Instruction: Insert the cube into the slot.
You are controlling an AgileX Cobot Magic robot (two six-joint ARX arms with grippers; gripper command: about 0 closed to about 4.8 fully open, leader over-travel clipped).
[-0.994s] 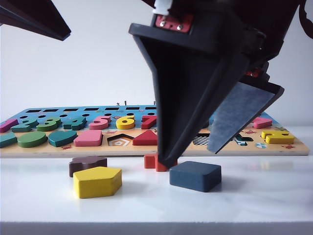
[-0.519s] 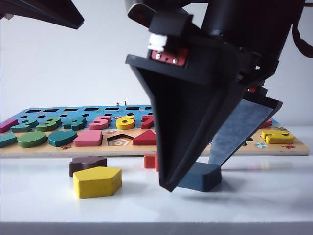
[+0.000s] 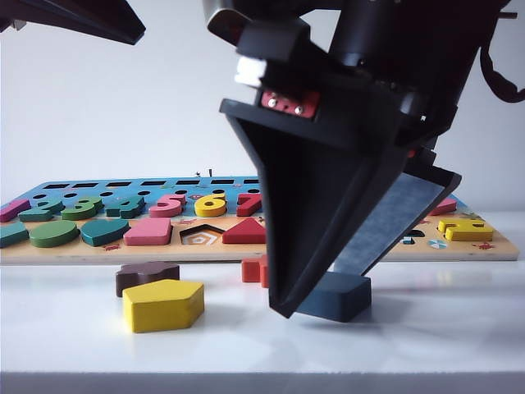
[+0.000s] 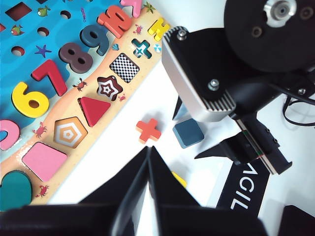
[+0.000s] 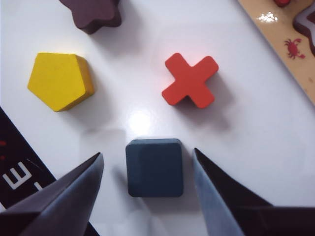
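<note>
While my left tool [image 4: 147, 162] idles pinched together, I straddle the flat navy wooden cube [image 5: 154, 167] with the spread right tool [image 5: 147, 184]; squeezing comes next.

Right gripper [image 5: 147, 196] straddles the cube [image 5: 154, 167] on the white table [image 5: 256, 123], one finger each side, thin strip of bare table showing between each pad and the block's sides. Nearest clutter: red plus block [image 5: 190, 80] just beyond the cube, yellow pentagon [image 5: 59, 81] and dark brown star block [image 5: 93, 14] further off to one side, all apart from the fingers. Checkerboard slot [image 4: 123, 67] on the puzzle board [image 4: 106, 115] lies uncovered; left gripper [image 4: 147, 191], fingers together, hangs over bare table well apart from the cube.
</note>
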